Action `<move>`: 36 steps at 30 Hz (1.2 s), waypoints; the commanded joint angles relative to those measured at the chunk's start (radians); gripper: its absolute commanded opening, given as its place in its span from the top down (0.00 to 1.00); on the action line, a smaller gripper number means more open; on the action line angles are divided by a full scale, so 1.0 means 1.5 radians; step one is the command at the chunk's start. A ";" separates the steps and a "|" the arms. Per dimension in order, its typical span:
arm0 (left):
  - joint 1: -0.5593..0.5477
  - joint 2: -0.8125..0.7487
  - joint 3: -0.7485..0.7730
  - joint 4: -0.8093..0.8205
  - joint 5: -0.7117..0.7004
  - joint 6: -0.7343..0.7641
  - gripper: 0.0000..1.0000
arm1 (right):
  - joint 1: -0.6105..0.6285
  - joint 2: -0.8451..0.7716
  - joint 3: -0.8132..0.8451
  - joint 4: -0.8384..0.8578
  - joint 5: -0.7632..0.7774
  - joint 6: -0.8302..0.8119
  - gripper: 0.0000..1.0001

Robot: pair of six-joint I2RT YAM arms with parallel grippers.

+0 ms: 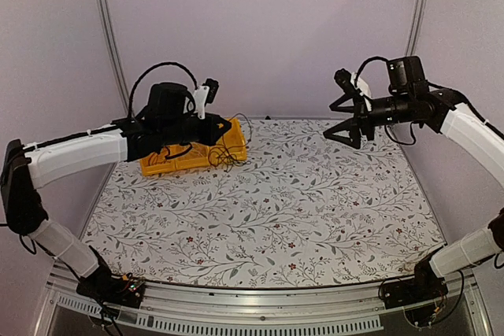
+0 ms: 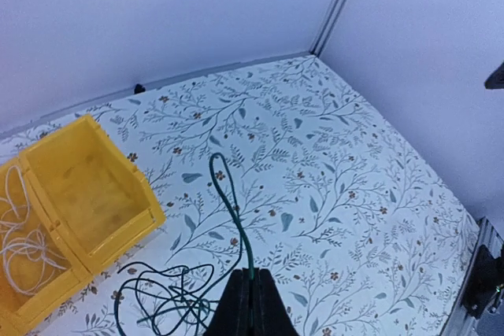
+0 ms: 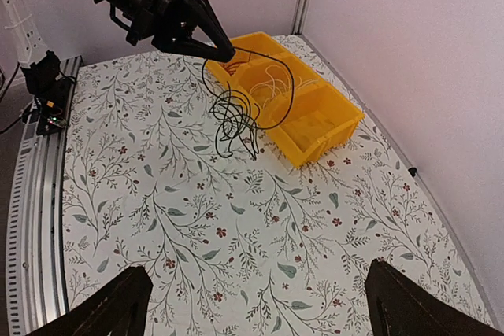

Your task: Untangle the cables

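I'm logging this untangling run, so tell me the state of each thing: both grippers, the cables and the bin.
Left gripper: shut on the dark cable.
Right gripper: open, holding nothing, above the table.
Dark cable: tangled, one strand pinched, loops beside the yellow bin.
White cable: loosely coiled inside the yellow bin.
Yellow bin: upright, one compartment empty.

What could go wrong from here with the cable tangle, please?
The left end effector pinches the thin dark cable at its very tip; it may slip. The tangle is beside the yellow plastic bin holding the whitish cable; pulling might snag either. The right end effector is open and away, so nothing braces the knots.
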 commanded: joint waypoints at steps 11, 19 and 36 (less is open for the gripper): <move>-0.139 -0.113 -0.020 0.034 0.054 0.117 1.00 | 0.147 0.195 0.275 -0.127 0.004 -0.039 0.01; -0.154 -0.130 -0.070 0.079 0.059 0.108 1.00 | 0.170 0.290 0.282 -0.111 -0.063 -0.014 0.17; -0.152 -0.095 -0.158 0.225 -0.084 0.109 0.72 | 0.179 0.331 0.373 -0.139 -0.201 0.047 1.00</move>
